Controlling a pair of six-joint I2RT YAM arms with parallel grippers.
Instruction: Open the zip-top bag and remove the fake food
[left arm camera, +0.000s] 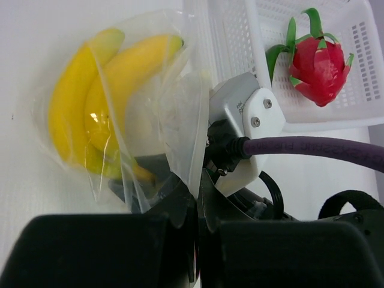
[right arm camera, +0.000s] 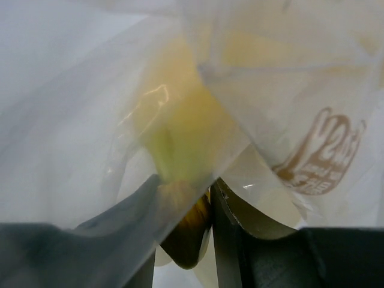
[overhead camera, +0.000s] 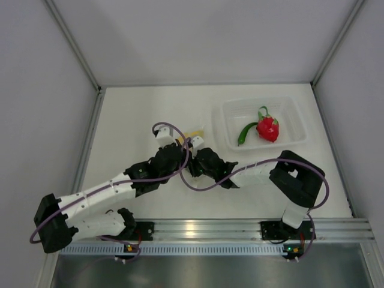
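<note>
Right now the zip-top bag (left arm camera: 150, 120) sits near the middle of the table (overhead camera: 132, 120), with the yellow banana bunch (left arm camera: 72, 114) inside it. Your left gripper (left arm camera: 197, 201) is clamped tight on the bag's near film. Your right gripper (right arm camera: 210, 204) is pinched narrow from the right, with a banana's end between its fingers.

Bare surface lies between the bag and the table's left and far edges, where the walls (overhead camera: 36, 90) rise. Toward the far right corner, the tray (overhead camera: 264, 101) holds the red fruit (overhead camera: 267, 128) and the green piece (overhead camera: 246, 133), apart from the bag.

Just right of the bag, the right arm's wrist housing (left arm camera: 246, 120) and purple cable (left arm camera: 312, 147) crowd in. From above, both wrists cover most of the bag. The right wrist view is blurred film and yellow, so you cannot tell whether the zip strip is open.
</note>
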